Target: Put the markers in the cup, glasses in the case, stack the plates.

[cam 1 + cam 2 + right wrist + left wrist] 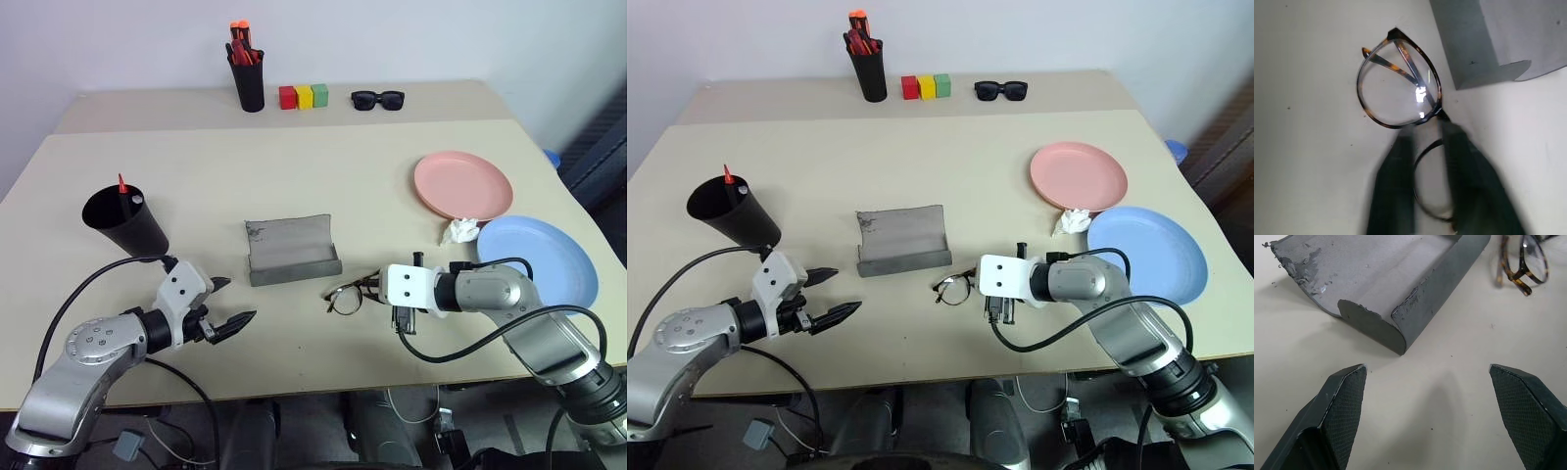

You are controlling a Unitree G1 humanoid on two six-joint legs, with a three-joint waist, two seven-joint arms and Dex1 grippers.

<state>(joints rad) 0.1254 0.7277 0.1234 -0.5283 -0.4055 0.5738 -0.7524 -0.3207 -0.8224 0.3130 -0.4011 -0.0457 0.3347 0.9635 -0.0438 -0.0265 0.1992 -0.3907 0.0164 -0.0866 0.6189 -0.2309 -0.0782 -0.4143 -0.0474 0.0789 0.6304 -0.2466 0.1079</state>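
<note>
Grey felt is lying open-side up mid-counter: the case [292, 251] is waiting with its trough exposed, flap lying back behind, so the glasses [349, 296] can slide in from the front. They are resting on the counter [294, 166] just off the case's right corner, folded. The right hand [1425, 161] is straddling one lens rim with fingers partly parted; whether it is gripping, I cannot tell. The left hand [223, 305] is hovering spread wide near the case's left end, probably ready to steady it. Bare counter is lying open between the left hand and the glasses. The cup [125, 221], the pink plate [462, 184] and the blue plate [544, 255] are sitting clear of the path.
</note>
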